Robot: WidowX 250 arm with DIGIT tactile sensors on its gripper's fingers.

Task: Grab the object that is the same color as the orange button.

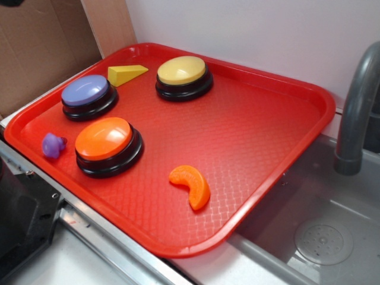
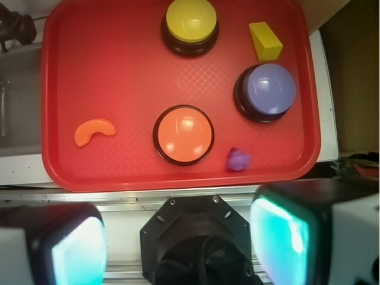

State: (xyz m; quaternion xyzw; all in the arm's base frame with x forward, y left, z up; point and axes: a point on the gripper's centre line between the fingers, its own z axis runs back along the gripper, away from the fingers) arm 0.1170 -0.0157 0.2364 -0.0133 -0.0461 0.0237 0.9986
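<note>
My gripper (image 2: 178, 243) is hanging high over the near edge of the red tray (image 2: 119, 53), fingers spread wide with nothing between them; the exterior view doesn't show it at all. Taking the orange button (image 2: 183, 135) as my landmark: in the wrist view it sits closest to straight ahead of the pincer, and the object (image 2: 94, 130) I want, the little orange crescent, lies well off to its left on bare tray, apart from everything. That's the first trap, I think: same colour, far bigger target, and a descent straight ahead lands me on the button instead. Just right of the button and touching nothing sits a small purple toy (image 2: 238, 159); further right and beyond is the purple button (image 2: 270, 90), with the yellow wedge (image 2: 265, 40) past that and the yellow button (image 2: 190, 19) directly beyond the orange one. Other worries: the crescent looks glossy, low and curved, so closing across its tips could squirt it sideways, and the textured tray may catch a fingertip if I go too deep.
</note>
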